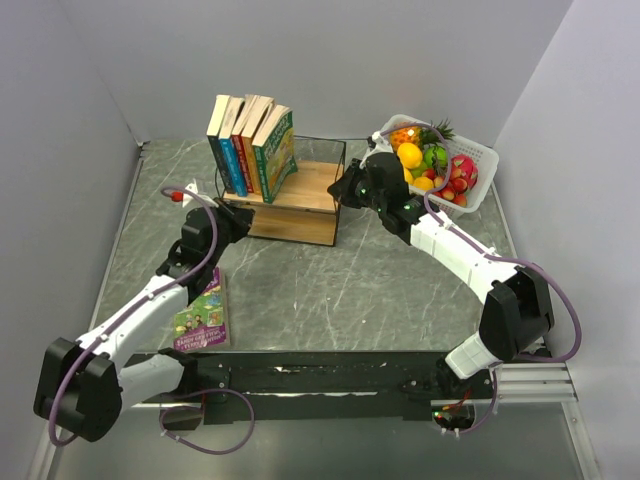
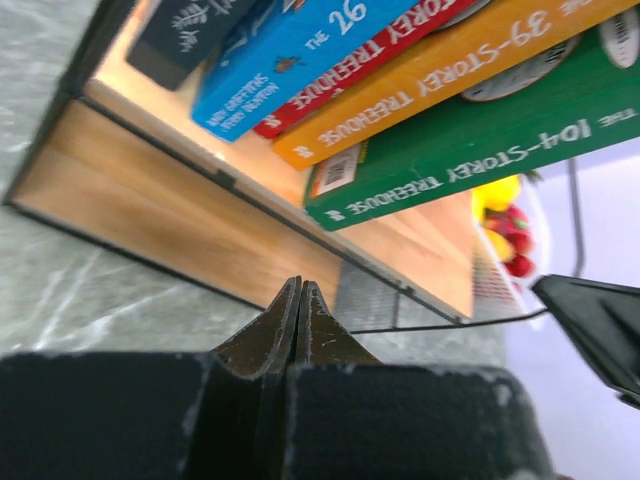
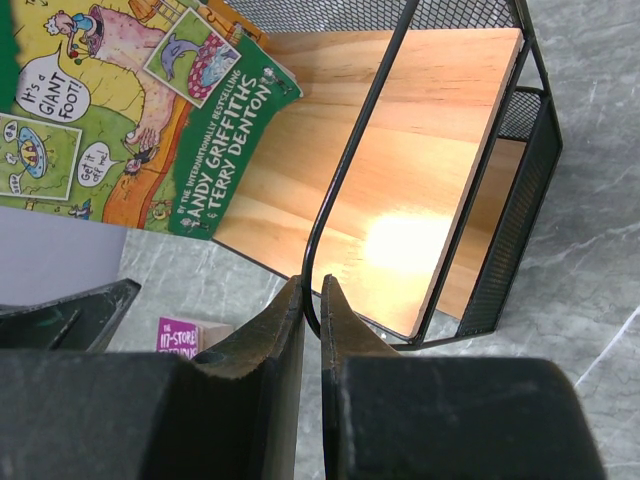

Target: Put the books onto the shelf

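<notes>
**Two arms at the shelf, five books shelved, one left on the table.**

The shelf (image 1: 315, 182) stands at the middle of the table's (image 1: 330, 290) far edge. Five books (image 1: 250, 145) stand on its top board at the left end, spines facing forward, leaning against one another. A sixth, the purple book (image 1: 203, 312), lies flat near the table's left edge, beside the left arm. The left hand (image 1: 236, 216) is at the shelf's near left corner, its fingers pressed fully together and holding nothing. The right hand (image 1: 346, 188) is at the shelf's right end, its fingers narrowed to a thin slit. The corner of the black wire frame lines up with that slit, and whether it is pinched cannot be told. A white fruit basket (image 1: 482, 160) sits in the far right corner.
</notes>
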Controlling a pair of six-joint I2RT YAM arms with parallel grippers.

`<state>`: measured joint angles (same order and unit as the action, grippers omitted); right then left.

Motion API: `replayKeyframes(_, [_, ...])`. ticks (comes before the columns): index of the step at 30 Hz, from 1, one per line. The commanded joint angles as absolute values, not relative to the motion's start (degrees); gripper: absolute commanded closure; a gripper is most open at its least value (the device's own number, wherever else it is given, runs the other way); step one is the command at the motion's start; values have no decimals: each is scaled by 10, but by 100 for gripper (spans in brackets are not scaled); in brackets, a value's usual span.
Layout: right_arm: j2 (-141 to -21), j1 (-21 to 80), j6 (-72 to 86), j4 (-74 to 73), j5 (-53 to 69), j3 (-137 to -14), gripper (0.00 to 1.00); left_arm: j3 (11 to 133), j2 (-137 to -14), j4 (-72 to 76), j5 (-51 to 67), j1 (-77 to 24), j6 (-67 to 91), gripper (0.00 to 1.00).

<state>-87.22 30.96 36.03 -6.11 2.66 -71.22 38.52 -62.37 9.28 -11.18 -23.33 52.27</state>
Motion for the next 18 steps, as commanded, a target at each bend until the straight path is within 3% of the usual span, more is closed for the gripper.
replayKeyframes(1, [-883, 309, 378, -132, 38, -699, 100, 356, -633, 219, -5, -205, 559, 99])
replayKeyframes(9, [-884, 309, 377, -124, 44, -692, 100, 291, -704, 434, 67, -171, 640, 99])
replayKeyframes(18, [-885, 308, 376, -122, 50, -691, 100, 305, -750, 520, 106, -165, 656, 99])
